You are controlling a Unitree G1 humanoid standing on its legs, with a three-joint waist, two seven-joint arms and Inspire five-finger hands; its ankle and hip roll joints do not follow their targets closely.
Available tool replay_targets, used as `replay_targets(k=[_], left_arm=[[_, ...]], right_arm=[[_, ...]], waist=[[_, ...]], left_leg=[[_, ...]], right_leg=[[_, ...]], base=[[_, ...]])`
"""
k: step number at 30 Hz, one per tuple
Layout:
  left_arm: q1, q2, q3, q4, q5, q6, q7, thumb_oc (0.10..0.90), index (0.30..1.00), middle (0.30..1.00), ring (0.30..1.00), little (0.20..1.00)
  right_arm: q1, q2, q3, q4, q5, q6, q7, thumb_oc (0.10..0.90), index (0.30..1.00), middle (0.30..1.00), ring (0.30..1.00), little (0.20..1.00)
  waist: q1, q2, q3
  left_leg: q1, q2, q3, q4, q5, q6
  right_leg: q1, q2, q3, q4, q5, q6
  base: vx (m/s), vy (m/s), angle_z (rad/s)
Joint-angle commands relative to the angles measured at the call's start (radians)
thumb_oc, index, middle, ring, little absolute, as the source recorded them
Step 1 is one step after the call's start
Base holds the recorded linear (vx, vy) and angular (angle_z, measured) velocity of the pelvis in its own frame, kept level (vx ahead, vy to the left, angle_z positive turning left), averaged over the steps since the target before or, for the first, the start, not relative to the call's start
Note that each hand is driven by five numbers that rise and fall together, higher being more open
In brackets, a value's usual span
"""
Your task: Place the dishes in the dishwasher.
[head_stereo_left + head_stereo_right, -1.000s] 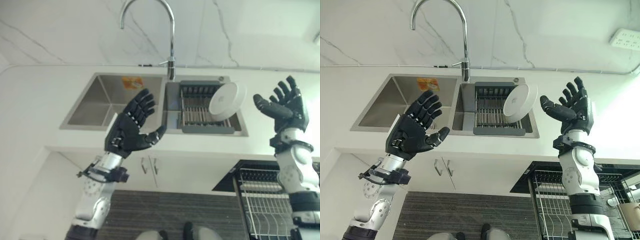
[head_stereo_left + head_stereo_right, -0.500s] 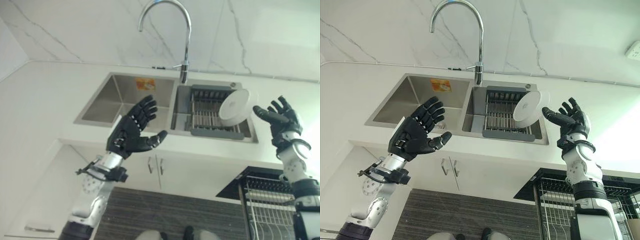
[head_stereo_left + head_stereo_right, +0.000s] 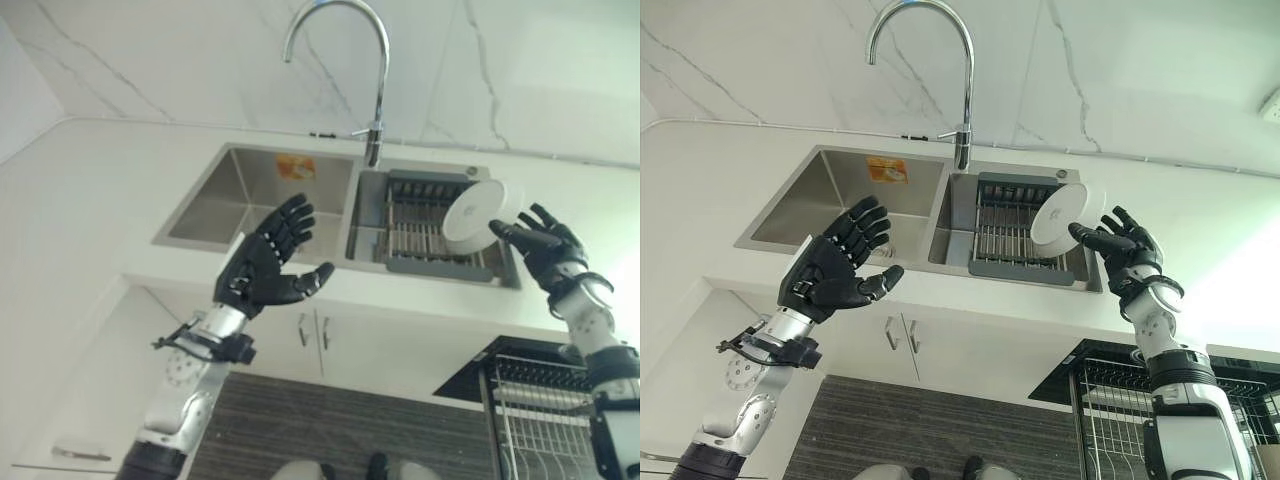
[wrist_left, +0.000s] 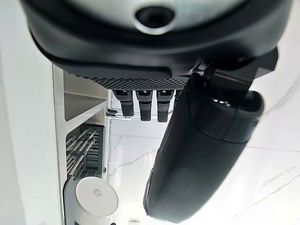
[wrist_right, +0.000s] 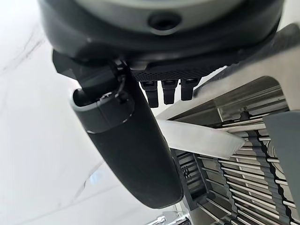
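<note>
A white round plate (image 3: 483, 216) leans on its edge in the dark dish rack (image 3: 415, 235) in the sink's right basin. My right hand (image 3: 541, 250) is open beside the plate's right rim, its thumb reaching to the rim or just short of it. In the right wrist view the plate (image 5: 201, 138) shows edge-on past the thumb (image 5: 131, 145) and the straight fingers. My left hand (image 3: 265, 268) is open, palm facing right, in front of the left basin (image 3: 235, 195), with nothing in it. The left wrist view shows the plate (image 4: 96, 197) far off.
A tall chrome tap (image 3: 375, 100) stands behind the double sink in the white counter (image 3: 90, 200). The dishwasher's wire rack (image 3: 530, 420) is pulled out at the lower right, under the counter. Cabinet doors (image 3: 310, 335) sit below the sink.
My right hand has come down and leftward, from well clear of the plate to right beside its rim. The camera has shifted a little. My left hand has hardly moved.
</note>
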Motion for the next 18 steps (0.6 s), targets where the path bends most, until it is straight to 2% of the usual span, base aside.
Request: replay_targets(k=[1, 18], left_arm=[[-0.076, 0.044, -0.018, -0.079, -0.061, -0.095, 0.017, 0.800, 0.900, 0.900, 0.900, 0.900], [-0.062, 0.064, -0.016, -0.075, -0.064, -0.084, 0.035, 0.800, 0.900, 0.900, 0.900, 0.900]], right_arm=[[-0.173, -0.097, 0.028, 0.058, 0.050, -0.064, 0.029, 0.800, 0.900, 0.900, 0.900, 0.900], [-0.218, -0.114, 0.066, 0.127, 0.057, -0.040, 0.039, 0.800, 0.900, 0.900, 0.900, 0.900]], waist=[[0.028, -0.027, -0.104], [0.050, -0.022, -0.108]], left_leg=[[-0.015, 0.094, -0.019, 0.041, -0.069, -0.132], [-0.020, 0.102, -0.025, 0.041, -0.057, -0.142]], right_leg=[[0.064, -0.057, 0.005, -0.001, -0.087, 0.121], [0.078, -0.067, -0.021, -0.001, -0.098, 0.119]], base=[[0.00, 0.000, 0.00], [0.01, -0.003, 0.04]])
